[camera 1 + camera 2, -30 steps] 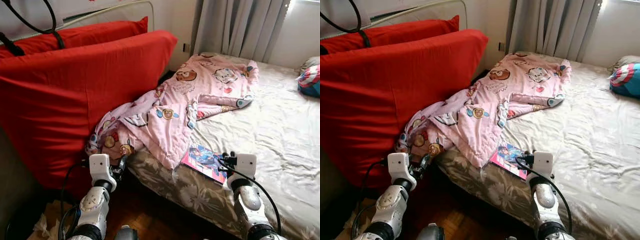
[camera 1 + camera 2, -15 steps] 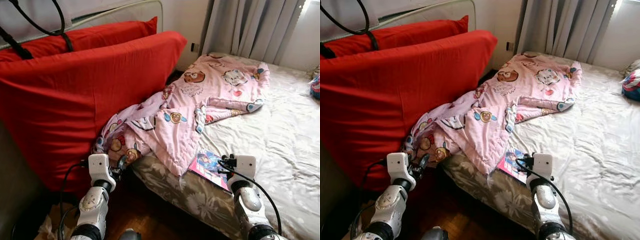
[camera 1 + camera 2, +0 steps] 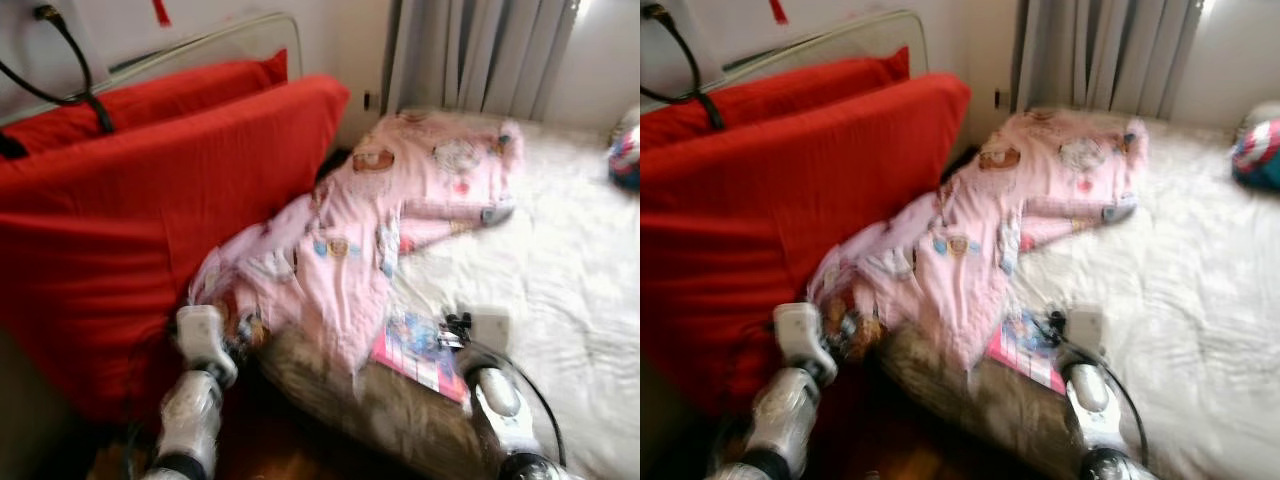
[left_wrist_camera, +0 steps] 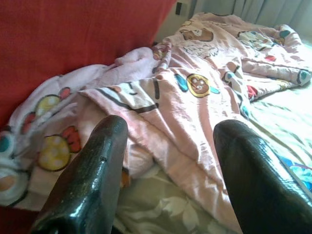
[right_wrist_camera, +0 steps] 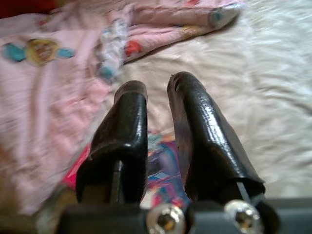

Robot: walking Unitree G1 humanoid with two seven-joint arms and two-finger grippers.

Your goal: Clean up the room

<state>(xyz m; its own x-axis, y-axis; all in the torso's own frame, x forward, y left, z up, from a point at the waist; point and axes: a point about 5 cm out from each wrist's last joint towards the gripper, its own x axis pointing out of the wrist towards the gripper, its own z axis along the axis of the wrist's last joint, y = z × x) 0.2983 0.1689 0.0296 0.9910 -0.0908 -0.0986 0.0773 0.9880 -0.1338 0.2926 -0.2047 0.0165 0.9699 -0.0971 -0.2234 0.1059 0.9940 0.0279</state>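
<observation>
A pink cartoon-print blanket lies crumpled across the bed's near corner and spills against a large red cushion. A colourful magazine rests on the bed edge, partly under the blanket's hem. My left gripper is open, low beside the bed, facing the blanket's hanging folds without touching them. My right gripper is shut with nothing in it and hovers just over the magazine. Both eye views are blurred.
The pale bed sheet stretches to the right, with a blue and red cushion at its far edge. Grey curtains hang behind. A second red cushion, a metal rail and black cables stand at upper left. Dark wooden floor lies below.
The whole picture has shifted and gone blurry, so the camera is moving. Both arms keep the same pose relative to the camera; nothing was picked up or let go.
</observation>
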